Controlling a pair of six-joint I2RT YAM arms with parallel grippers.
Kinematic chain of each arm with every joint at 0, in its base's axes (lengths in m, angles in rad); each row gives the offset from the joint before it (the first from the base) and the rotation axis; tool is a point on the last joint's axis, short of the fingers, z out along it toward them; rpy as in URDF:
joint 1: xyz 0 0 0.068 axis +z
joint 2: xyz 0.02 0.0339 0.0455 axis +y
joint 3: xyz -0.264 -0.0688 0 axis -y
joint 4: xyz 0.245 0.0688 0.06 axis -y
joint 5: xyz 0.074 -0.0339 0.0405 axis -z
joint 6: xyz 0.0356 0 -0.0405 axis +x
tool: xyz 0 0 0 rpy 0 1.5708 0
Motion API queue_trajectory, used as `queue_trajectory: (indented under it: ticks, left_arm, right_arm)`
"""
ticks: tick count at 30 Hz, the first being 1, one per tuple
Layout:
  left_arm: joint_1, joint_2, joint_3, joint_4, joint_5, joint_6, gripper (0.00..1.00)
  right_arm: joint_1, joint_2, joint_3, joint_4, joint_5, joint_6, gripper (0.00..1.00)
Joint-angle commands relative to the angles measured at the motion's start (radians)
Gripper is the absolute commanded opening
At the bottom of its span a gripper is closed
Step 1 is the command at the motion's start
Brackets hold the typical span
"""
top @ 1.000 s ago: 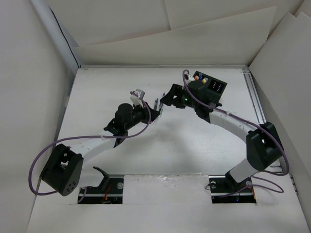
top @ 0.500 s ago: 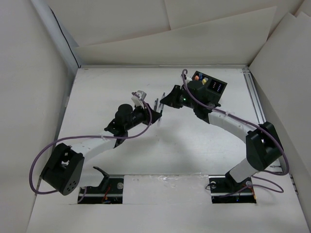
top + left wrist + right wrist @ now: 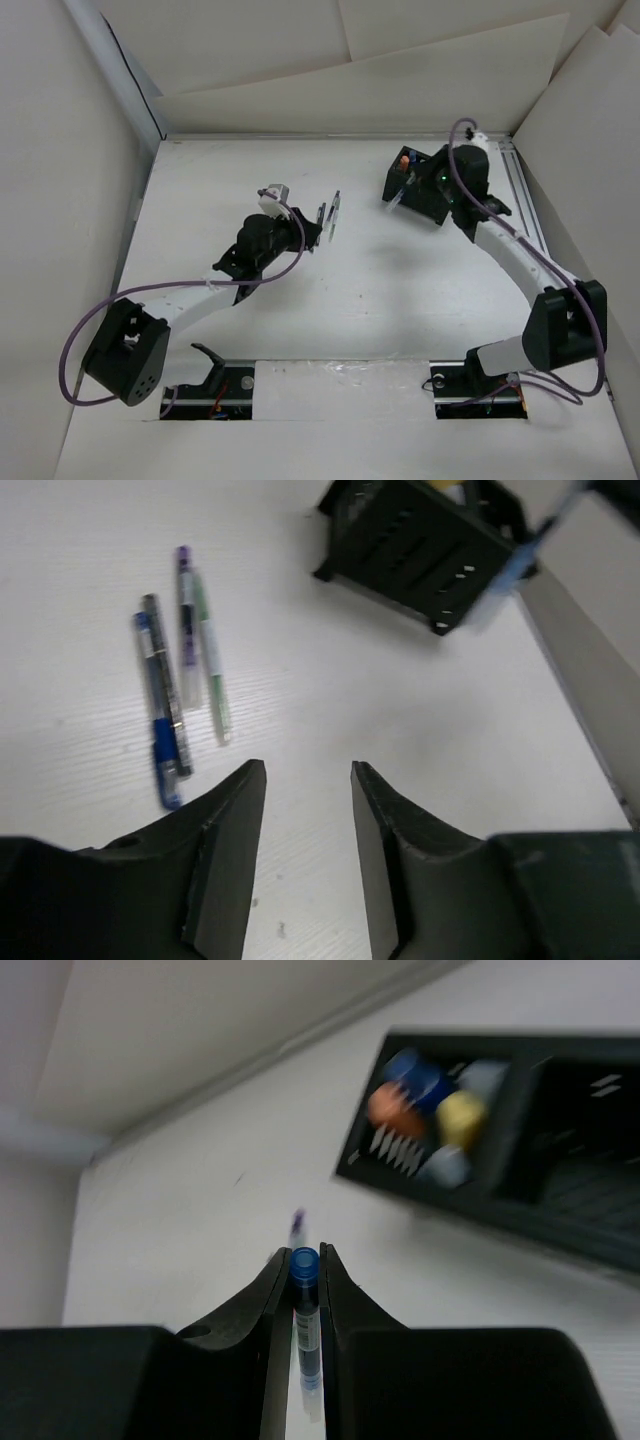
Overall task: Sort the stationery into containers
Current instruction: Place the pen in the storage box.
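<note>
Several slim pens lie side by side on the white table: a blue one, a dark one, a purple-capped one and a green one. My left gripper is open just short of them, with nothing between its jaws; from above it sits beside the pens. My right gripper is shut on a blue pen, held slanted over the front left of the black divided container. An orange, a blue and a yellow highlighter stand in one compartment.
The container stands at the back right of the table, partly under my right gripper. White walls enclose the table on the left, back and right. A metal rail runs along the right edge.
My right gripper shut on a blue pen at the pile and carried it right to the container. My left gripper opened from shut and stayed by the pens.
</note>
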Motion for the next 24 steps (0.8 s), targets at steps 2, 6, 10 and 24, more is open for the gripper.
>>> queue_trajectory:
  ticks: [2,6,10,24]
  left_arm:
    - [0.003,0.07,0.066,-0.183,-0.246,-0.045,0.32]
    - [0.003,0.193,0.137,-0.274,-0.257,-0.063,0.26]
    - [0.003,0.273,0.177,-0.305,-0.246,-0.073,0.26]
    - [0.003,0.341,0.229,-0.358,-0.242,-0.036,0.35]
  right_arm:
    - [-0.075,-0.106,0.065,-0.032,0.429,-0.093,0.0]
    - [-0.147,-0.092,0.102,-0.032,0.607,-0.107,0.0]
    - [-0.191,-0.014,0.173,-0.032,0.715,-0.13,0.0]
    - [-0.191,0.207,0.294,-0.032,0.749,-0.151,0.0]
